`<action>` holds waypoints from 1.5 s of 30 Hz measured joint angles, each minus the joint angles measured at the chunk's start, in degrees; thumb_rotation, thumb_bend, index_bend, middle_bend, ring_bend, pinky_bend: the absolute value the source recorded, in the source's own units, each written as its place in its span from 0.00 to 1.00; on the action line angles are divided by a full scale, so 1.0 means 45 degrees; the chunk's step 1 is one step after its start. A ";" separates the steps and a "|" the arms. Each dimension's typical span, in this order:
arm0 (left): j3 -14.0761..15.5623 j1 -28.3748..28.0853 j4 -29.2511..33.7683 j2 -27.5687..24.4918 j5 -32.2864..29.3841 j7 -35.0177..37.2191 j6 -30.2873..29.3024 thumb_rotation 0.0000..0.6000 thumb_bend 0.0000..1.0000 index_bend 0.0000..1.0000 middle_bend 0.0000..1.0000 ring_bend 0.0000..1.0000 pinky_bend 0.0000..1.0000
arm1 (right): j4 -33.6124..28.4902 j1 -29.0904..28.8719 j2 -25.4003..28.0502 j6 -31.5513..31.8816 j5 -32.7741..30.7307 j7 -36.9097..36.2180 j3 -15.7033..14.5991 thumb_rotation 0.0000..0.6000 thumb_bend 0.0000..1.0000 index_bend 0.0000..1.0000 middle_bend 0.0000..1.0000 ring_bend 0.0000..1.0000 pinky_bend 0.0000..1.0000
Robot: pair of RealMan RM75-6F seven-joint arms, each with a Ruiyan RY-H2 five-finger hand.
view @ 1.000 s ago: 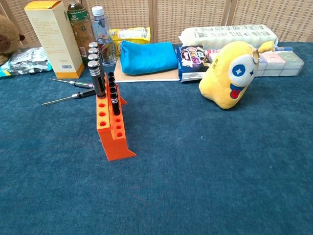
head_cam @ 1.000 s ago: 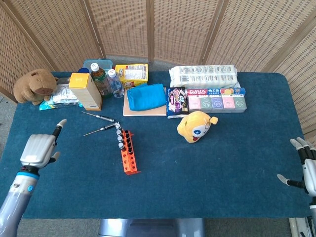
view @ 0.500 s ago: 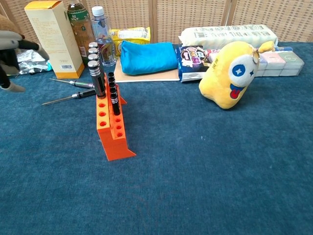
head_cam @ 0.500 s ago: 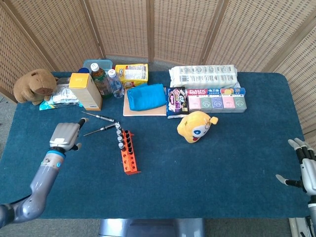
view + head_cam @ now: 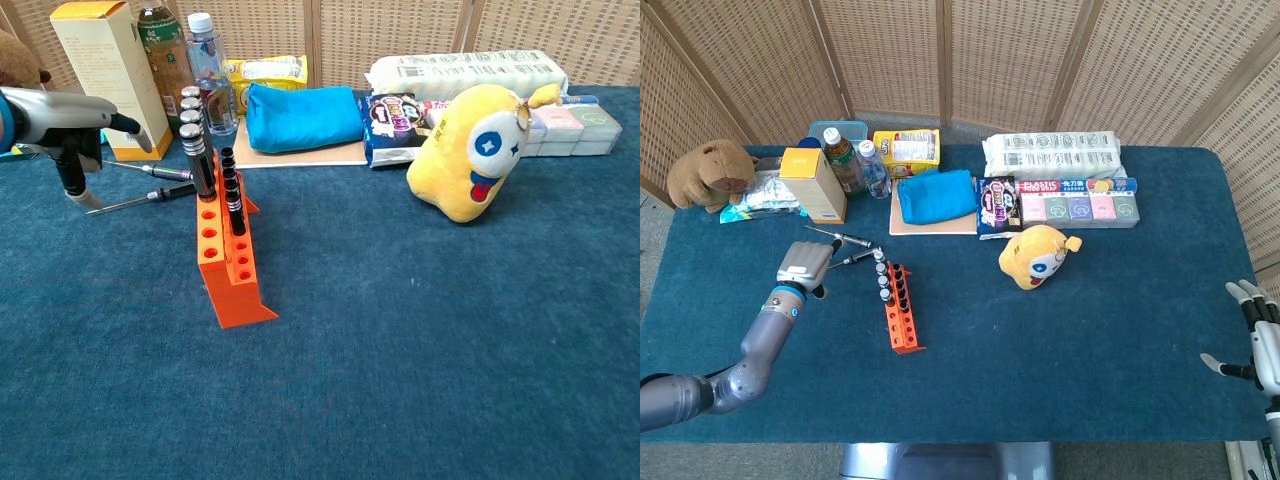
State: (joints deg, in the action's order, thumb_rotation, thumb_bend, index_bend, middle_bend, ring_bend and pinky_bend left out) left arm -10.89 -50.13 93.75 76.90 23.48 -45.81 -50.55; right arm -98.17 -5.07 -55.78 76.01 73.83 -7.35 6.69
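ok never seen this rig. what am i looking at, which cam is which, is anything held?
Two robot arms with finger hands, at a blue table. The head view looks down from above; the chest view looks low across the table. The left hand hovers over the nearer of two screwdrivers, fingers pointing down, holding nothing. The right hand is open at the table's edge. Beside the screwdrivers stands an orange rack of bits; further along are a yellow plush, bottles, boxes and a brown plush.

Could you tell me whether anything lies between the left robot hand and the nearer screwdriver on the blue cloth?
Nothing visible does. The left robot hand hangs right over the tip end of the nearer screwdriver, fingers pointing down, with only bare cloth between them. The orange rack stands off to the handle side, and the second screwdriver lies behind.
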 measured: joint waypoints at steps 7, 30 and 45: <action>0.0242 -0.0776 -0.0885 0.0464 -0.0728 0.0278 0.0660 1.00 0.18 0.15 1.00 1.00 1.00 | 0.0034 0.0022 0.0016 0.0022 -0.0080 -0.0017 0.0031 1.00 0.00 0.09 0.05 0.01 0.00; 0.0750 -0.2406 -0.2880 0.2086 -0.1669 0.0596 0.0883 1.00 0.18 0.13 1.00 1.00 1.00 | 0.0044 0.0029 0.0032 0.0025 -0.0089 -0.0116 0.0058 1.00 0.00 0.09 0.05 0.01 0.00; 0.1001 -0.2716 -0.3707 0.2567 -0.1956 0.0955 0.1164 1.00 0.18 0.13 1.00 1.00 1.00 | 0.0039 0.0041 0.0079 0.0014 -0.0060 -0.0223 0.0057 1.00 0.00 0.09 0.05 0.01 0.00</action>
State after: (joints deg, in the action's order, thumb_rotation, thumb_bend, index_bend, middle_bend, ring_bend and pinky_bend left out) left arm -6.39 -62.36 77.06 88.45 14.67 -41.51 -45.31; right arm -97.99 -4.88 -55.42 76.08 73.56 -8.35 6.94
